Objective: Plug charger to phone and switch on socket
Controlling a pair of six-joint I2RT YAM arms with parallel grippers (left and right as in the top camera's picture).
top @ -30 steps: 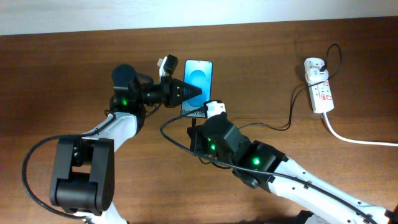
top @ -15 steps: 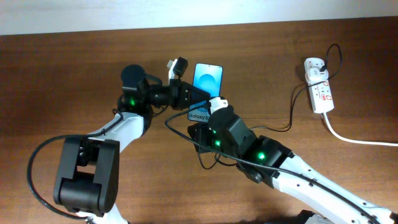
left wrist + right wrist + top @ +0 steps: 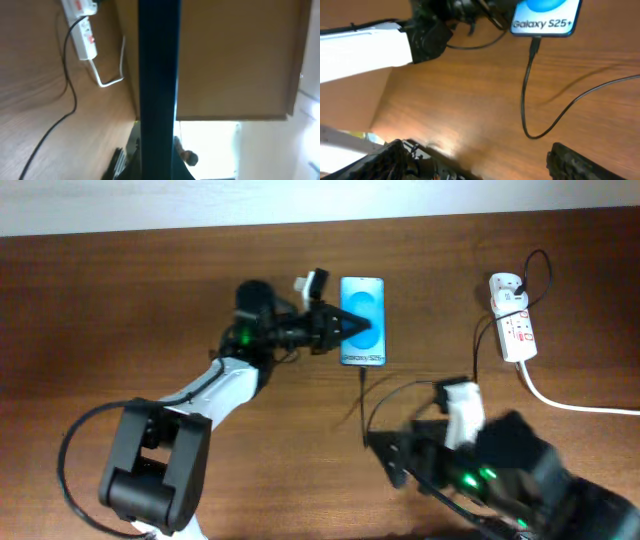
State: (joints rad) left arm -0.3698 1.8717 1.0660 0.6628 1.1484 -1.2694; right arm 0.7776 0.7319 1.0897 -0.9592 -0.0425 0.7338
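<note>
So the left gripper point(image 3: 347, 330) is pinching the phone point(image 3: 366, 310) by its side at the back middle of the table point(image 3: 120, 300), charger point(image 3: 524, 100) tip sits in the phone's bottom edge, right gripper point(image 3: 475, 160) hangs nearby with fingers spread wide and empty, socket point(image 3: 512, 315) well off to the right.

The brown wooden table point(image 3: 120, 290) carried the white socket point(image 3: 511, 320) lying flat near its right edge, with its thick white cord point(image 3: 570, 404) trailing off to the right over the wood. The thin black charger point(image 3: 522, 102) curled above the tabletop to the lower end of the phone point(image 3: 368, 305). The phone faced screen up near the middle, though whether it rested fully on the wood was unclear.
</note>
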